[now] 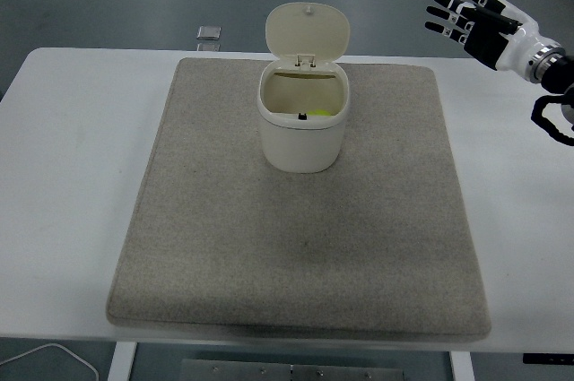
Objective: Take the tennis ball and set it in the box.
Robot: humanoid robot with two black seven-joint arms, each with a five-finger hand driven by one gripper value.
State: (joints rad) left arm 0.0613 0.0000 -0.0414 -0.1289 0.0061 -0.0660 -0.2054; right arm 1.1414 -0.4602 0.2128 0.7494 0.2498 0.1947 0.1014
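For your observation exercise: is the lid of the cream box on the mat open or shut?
Open. The lid stands upright behind the box mouth, and the tennis ball shows inside.

We see the tennis ball (320,114) inside the open box (302,134) on the grey mat (296,246); our right hand (471,22) hangs empty, fingers spread, above the table's (72,175) far right.

right hand (473,24) raised — fingers spread, empty

right hand (478,29): black | white knuckle joints | silver wrist | black cable
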